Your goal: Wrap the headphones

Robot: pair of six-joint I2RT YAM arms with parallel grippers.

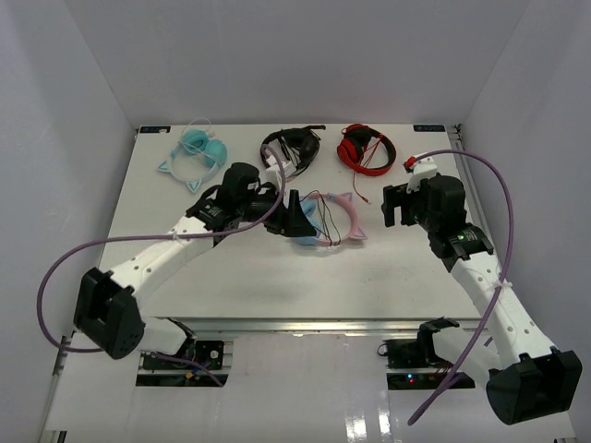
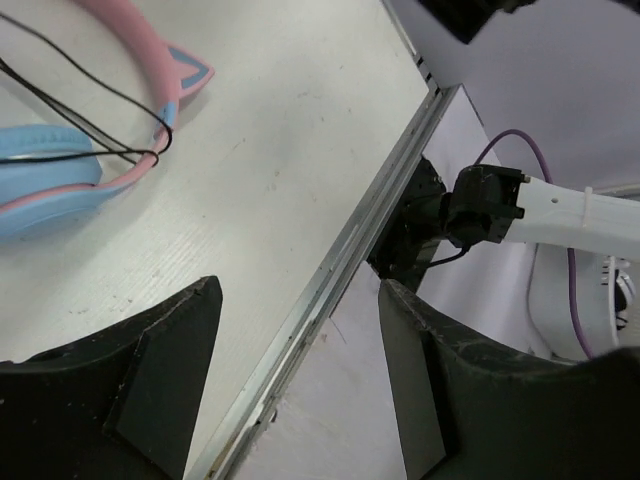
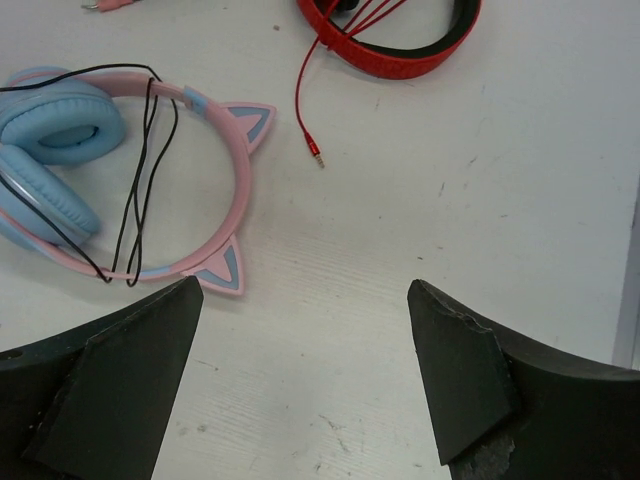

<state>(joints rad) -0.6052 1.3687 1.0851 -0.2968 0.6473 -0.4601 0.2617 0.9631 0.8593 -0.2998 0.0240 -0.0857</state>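
Table: you were working on a white table [image 1: 369, 268], matt and faintly scuffed, with a metal rail [image 2: 335, 275] along its near edge.
Room: plain white walls [image 1: 295, 55] closed the table in at 9, 12 and 3 o'clock.
Other sets: seen from the table's centre, aqua cat-ear headphones [image 1: 194, 152] lay at 10 o'clock, black headphones [image 1: 291, 148] at 12 and red headphones [image 1: 365, 148] at 1. The red plug [image 3: 318, 155] lay loose on the table.
Headphones: the headphones [image 1: 319, 221] lay flat near the table's centre. The light blue ear cups [image 3: 50, 150] sat toward 9 o'clock and the pink cat-eared headband [image 3: 235, 190] arched toward 3.
Cable: the thin dark cable [image 3: 140, 180] ran in loose loops across the headband's arc.
Left fingers, place: your left fingers [image 1: 284, 217] hung at the headphones' 9 o'clock, just beside the ear cups as seen from above. Your left wrist camera put the cups and band at 10 o'clock of the fingers, not between them.
Right fingers, place: your right fingers [image 1: 395, 205] hung at the headphones' 3 o'clock, apart from the headband. In your right wrist camera the headphones lay at 10 o'clock.
Left fingers, opening: they were spread wide and held nothing, with only the table and its rail between them.
Right fingers, opening: they were spread wide and held nothing, with only bare table between them.
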